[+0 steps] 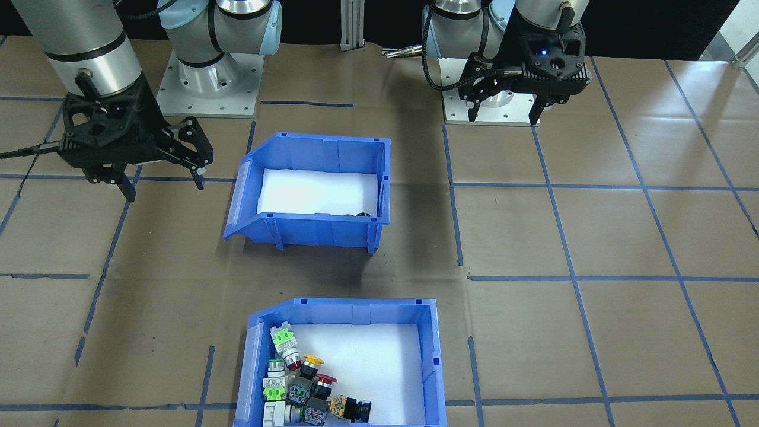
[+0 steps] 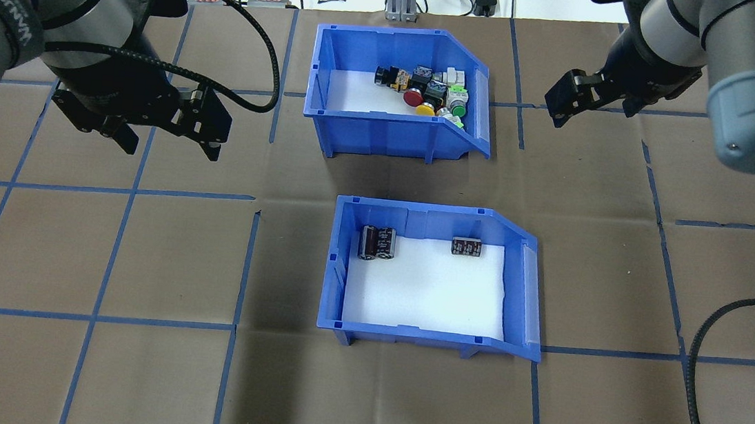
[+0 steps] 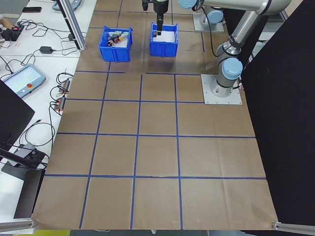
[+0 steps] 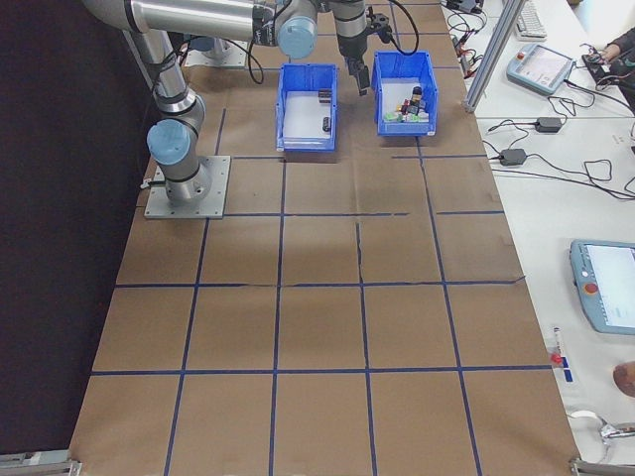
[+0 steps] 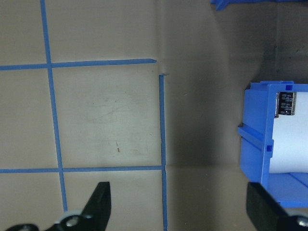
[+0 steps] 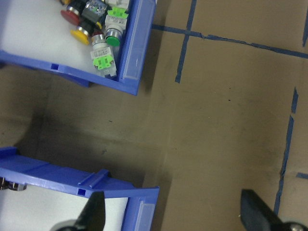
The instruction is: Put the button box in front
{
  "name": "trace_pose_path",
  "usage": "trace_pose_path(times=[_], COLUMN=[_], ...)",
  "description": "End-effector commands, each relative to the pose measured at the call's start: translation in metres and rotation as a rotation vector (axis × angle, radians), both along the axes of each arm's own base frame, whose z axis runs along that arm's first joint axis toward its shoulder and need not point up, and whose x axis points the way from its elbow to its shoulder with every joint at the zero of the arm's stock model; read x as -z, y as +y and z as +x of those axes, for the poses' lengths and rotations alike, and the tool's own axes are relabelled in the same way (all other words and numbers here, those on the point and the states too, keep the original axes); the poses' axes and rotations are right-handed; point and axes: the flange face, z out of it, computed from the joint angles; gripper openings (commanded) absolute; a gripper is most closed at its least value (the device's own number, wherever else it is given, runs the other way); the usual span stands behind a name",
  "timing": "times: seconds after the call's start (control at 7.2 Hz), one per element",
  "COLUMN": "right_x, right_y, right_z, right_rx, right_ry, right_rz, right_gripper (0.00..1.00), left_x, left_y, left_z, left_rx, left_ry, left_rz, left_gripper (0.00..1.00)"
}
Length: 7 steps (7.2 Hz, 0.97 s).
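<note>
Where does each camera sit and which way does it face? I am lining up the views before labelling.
Front-facing: across the table, facing the robot; both pincers, left pincer at view right.
Overhead: behind the robot, looking down; button box beyond the capacitor bin.
Exterior left: table's left end; both arms far off.
Exterior right: opposite end; same.
Left wrist: looks down at the capacitor bin's corner and open fingertips.
Right wrist: looks down between both bins; right pincer open.
Shared: front-facing and overhead show both bins.

Even bright overhead light; soft dark shadows pool on the brown paper-covered table [image 2: 138, 251] beside both bins. Wrist views slightly soft.
</note>
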Motion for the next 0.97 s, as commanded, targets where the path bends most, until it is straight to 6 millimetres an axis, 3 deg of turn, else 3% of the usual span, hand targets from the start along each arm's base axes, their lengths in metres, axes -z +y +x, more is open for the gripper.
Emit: trace_pose_path(times=[0.0, 0.14, 0.42, 0.83], right_x=[-0.008, -0.015, -0.002, -0.005], right_y=[-0.024, -0.028, -0.023, -0.022], right_z=[0.011, 0.019, 0.011, 0.010], right_rx=[0.165, 0.152, 0.155, 0.158], right_ry=[-0.022, -0.015, 0.072, 0.072], right_rz=[0.076, 0.082, 0.135, 0.131], right_gripper=[1.00, 1.00, 1.00, 1.00], left_x=[0.001, 0.000, 0.001, 0.001], left_y=[0.000, 0.001, 0.001, 0.001], left_z=[0.000, 0.000, -0.001, 0.000], left_rx=[0.000, 0.000, -0.003, -0.003], left_ry=[0.000, 0.002, 0.005, 0.002], left_rz=[0.002, 0.000, 0.000, 0.000], left_gripper=[1.00, 1.00, 1.00, 1.00])
